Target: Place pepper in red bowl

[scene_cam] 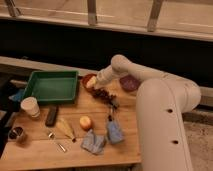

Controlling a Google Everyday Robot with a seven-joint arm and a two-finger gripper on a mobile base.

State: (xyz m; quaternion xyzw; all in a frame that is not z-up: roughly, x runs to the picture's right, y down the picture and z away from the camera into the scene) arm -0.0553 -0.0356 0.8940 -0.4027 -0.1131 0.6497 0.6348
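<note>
The red bowl (88,78) stands at the back of the wooden table (30,155), just right of the green tray. My gripper (93,83) is at the end of the white arm (125,67), right at the bowl's near rim. A small pale yellowish thing (90,84), possibly the pepper, shows at the gripper's tip over the bowl's edge. I cannot tell whether it is held or lies in the bowl.
A green tray (52,86) is at the back left and a purple bowl (129,83) at the back right. A dark cluster (104,94), a white cup (30,106), a black object (51,115), an orange fruit (86,122), blue cloths (93,141) and a spoon (56,141) lie nearer.
</note>
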